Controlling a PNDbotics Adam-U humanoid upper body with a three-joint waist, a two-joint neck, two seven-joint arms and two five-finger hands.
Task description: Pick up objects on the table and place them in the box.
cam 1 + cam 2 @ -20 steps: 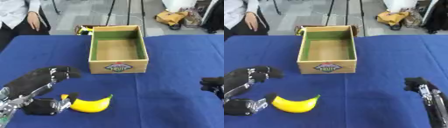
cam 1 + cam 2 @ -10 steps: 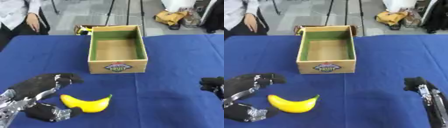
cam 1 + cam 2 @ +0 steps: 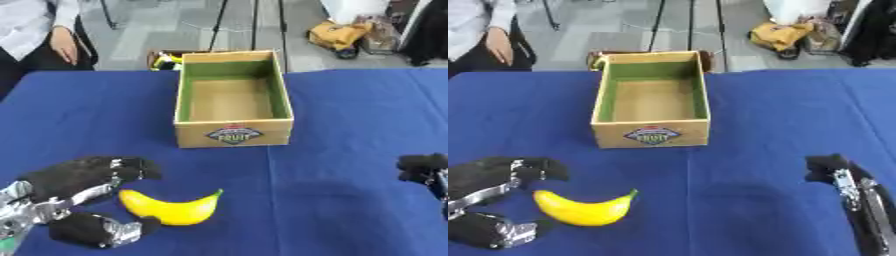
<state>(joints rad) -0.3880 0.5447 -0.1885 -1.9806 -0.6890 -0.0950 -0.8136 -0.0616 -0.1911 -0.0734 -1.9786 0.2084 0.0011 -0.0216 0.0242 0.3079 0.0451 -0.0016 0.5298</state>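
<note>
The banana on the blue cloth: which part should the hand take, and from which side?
Probably the thick middle of the banana, from its left, where the open left hand already brackets the blunt end. It lies flat, curve sagging toward the camera, stem tip pointing right.

Both eye views looked down from the robot's head onto the blue desk (image 3: 350, 115), facing away from its body toward the floor beyond the far edge. They shared nearly the whole scene: the box (image 3: 233, 103), the banana (image 3: 582, 209), and a hand near each lower corner.
</note>
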